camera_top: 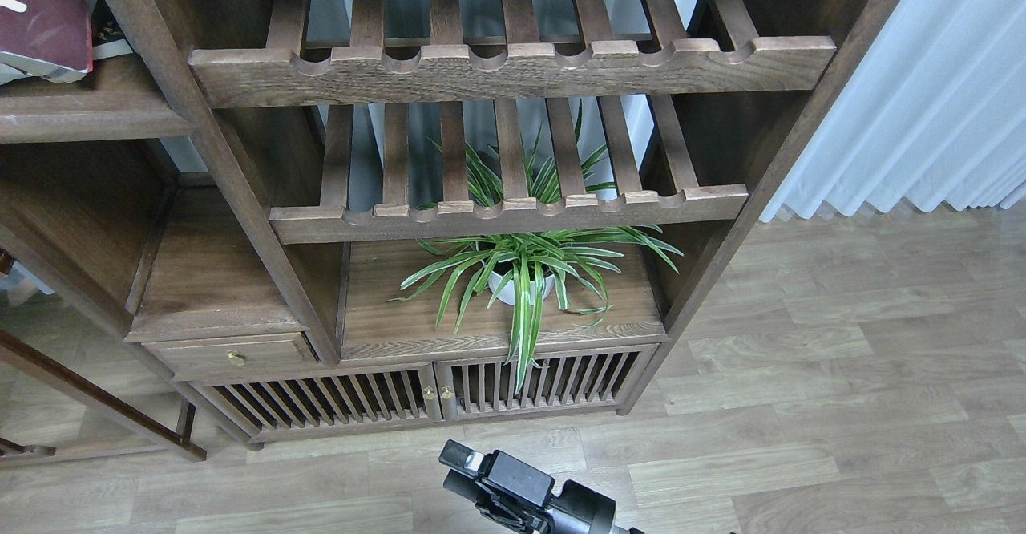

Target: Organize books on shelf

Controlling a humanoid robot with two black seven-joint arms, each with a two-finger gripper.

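The thick maroon book (pixel 40 13) with white characters lies at the top left corner, on top of the stack on the dark-brown shelf board (pixel 80 105). Pale page edges (pixel 32 71) of a book under it show; the yellow-green cover is hidden. A dark corner of another book (pixel 110 35) sticks out to its right; I cannot read any mark on it. My right gripper (pixel 463 463) is low at the bottom centre, above the floor and far from the books; its fingers cannot be told apart. My left gripper is out of view.
Two slatted racks with scalloped front rails (pixel 513 69) fill the upper middle. A potted spider plant (pixel 521 273) stands on the cabinet top below them. Slatted cabinet doors (pixel 433 394) and a small drawer (pixel 232 356) are underneath. A white curtain (pixel 938 93) hangs at the right.
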